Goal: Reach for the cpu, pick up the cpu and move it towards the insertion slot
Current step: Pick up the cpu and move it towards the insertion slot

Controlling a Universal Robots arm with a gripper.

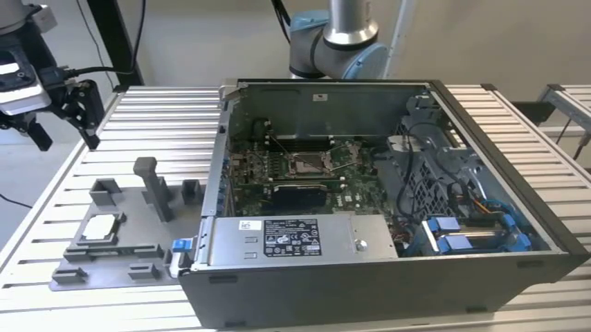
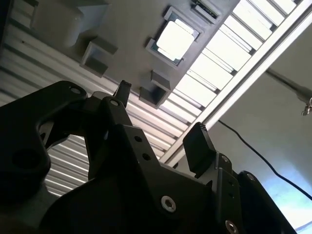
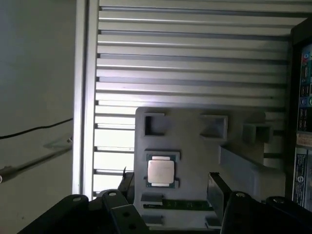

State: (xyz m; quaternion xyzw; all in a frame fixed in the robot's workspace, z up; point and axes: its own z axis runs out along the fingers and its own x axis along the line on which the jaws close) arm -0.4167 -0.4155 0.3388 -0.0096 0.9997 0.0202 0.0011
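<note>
A slatted metal table [image 1: 148, 111] is carrying an open computer case [image 1: 369, 290] across the exterior view's middle. The gripper [image 1: 65, 135] is hovering at the upper left, jaws spread apart and gripping nothing. The cpu [image 1: 102, 225] is lying silvery face up in a grey fixture plate [image 1: 138, 232] at the lower left, below the gripper, untouched. The insertion slot [image 1: 305, 164] is sitting inside the case, well apart.

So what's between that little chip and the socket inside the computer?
In the exterior view, grey fixture posts and the computer case's side wall stand between the cpu and the insertion slot.
</note>
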